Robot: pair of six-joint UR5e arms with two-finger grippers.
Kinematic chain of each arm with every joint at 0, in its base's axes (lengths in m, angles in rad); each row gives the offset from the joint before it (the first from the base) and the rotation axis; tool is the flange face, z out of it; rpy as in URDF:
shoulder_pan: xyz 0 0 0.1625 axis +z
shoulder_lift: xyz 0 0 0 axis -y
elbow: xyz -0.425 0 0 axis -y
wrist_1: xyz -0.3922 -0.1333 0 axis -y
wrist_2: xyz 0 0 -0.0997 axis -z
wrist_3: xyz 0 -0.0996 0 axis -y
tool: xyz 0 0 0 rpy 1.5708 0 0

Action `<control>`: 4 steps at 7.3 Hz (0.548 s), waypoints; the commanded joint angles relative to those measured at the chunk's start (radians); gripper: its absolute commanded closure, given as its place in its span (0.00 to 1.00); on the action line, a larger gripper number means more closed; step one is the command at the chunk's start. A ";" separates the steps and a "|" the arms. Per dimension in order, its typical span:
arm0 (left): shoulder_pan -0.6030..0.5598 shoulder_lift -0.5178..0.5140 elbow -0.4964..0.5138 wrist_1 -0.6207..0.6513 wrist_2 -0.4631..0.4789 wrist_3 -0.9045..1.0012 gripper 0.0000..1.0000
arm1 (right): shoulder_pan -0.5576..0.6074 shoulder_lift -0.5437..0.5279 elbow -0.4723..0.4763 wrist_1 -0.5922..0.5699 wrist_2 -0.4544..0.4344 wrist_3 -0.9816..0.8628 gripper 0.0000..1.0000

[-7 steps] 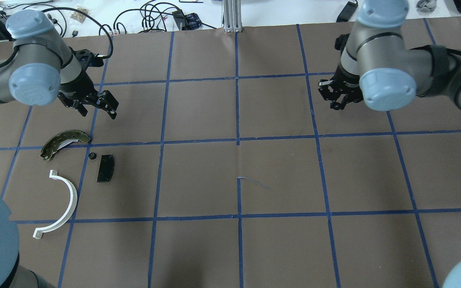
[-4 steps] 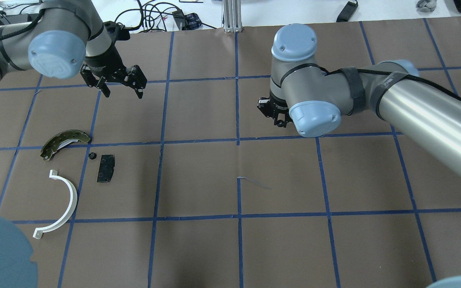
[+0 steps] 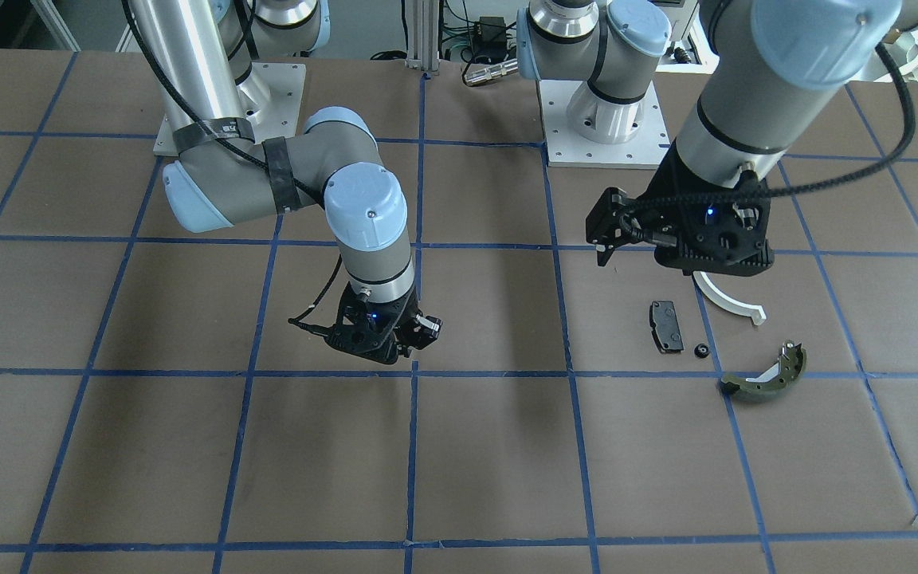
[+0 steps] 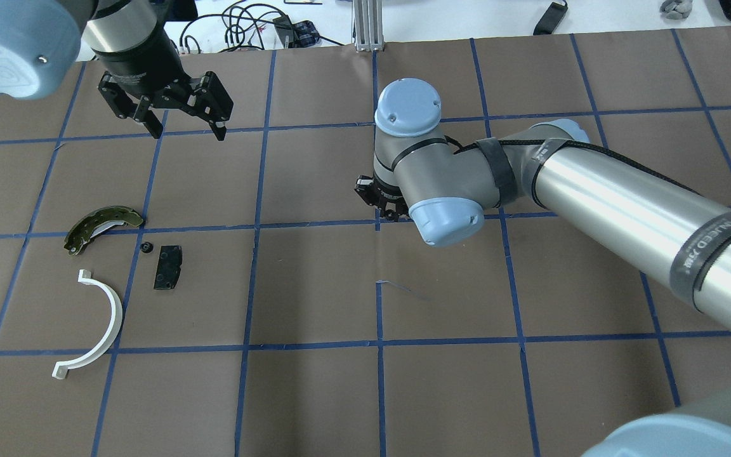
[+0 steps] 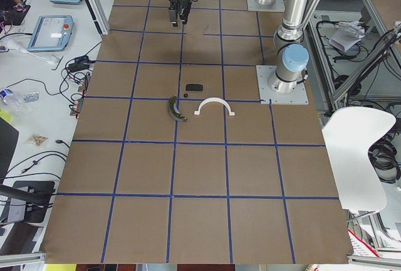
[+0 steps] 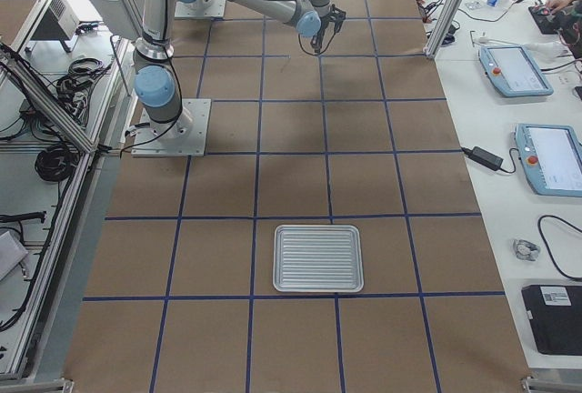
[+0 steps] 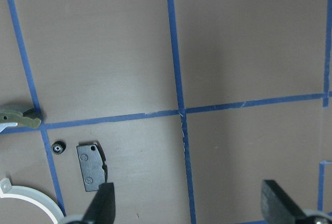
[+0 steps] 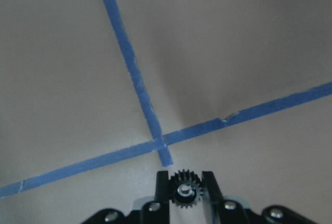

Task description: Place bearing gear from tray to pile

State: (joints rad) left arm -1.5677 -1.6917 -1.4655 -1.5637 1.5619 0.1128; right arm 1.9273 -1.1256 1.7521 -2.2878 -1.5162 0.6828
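Brown paper crossed by a blue tape grid (image 4: pixel 251 285) covers the table (image 4: pixel 315 393).

Nearest the robot, the right arm (image 4: pixel 625 197) comes in low from the right and stretches to the table's middle. Its wrist is bent so that the right gripper (image 8: pixel 185 178) points down over a crossing of tape lines. Its fingers are clamped on the bearing gear (image 8: pixel 184 193), a small black toothed wheel with a pale bore, held clear of the paper.

The pile lies on the robot's left:
- Nearest is the white half-ring (image 4: pixel 102 324).
- Beyond it is the black pad (image 4: pixel 167 267), with a small black gear (image 4: pixel 146 247) just beside it.
- Farthest is the olive-green brake shoe (image 4: pixel 100 225), its tip at a tape line.

None of these parts touch one another.

Farther still, the left arm (image 4: pixel 124 32) hangs its left gripper (image 4: pixel 188 130) above the table beyond the pile, fingers spread wide with nothing between them.

The ribbed metal tray (image 6: pixel 318 258) sits at the table's right end, well apart from both arms, and shows whole only in the exterior right view.

From overhead, the right wrist covers the gear and most of the fingers. In the front-facing view, the left gripper hides part of the half-ring. The left wrist view cuts off the half-ring and all but the tip of the brake shoe.
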 commanded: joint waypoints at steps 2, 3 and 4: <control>-0.017 0.099 -0.103 0.036 0.006 -0.001 0.00 | 0.027 0.047 -0.002 -0.027 0.024 0.034 0.12; -0.015 0.112 -0.116 0.033 0.012 -0.004 0.00 | 0.016 0.043 -0.017 -0.022 0.024 -0.006 0.00; -0.017 0.121 -0.119 -0.005 0.010 -0.004 0.00 | 0.006 0.040 -0.028 -0.009 0.005 -0.064 0.00</control>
State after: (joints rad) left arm -1.5836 -1.5875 -1.5702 -1.5427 1.5712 0.1104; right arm 1.9443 -1.0846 1.7382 -2.3079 -1.4968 0.6750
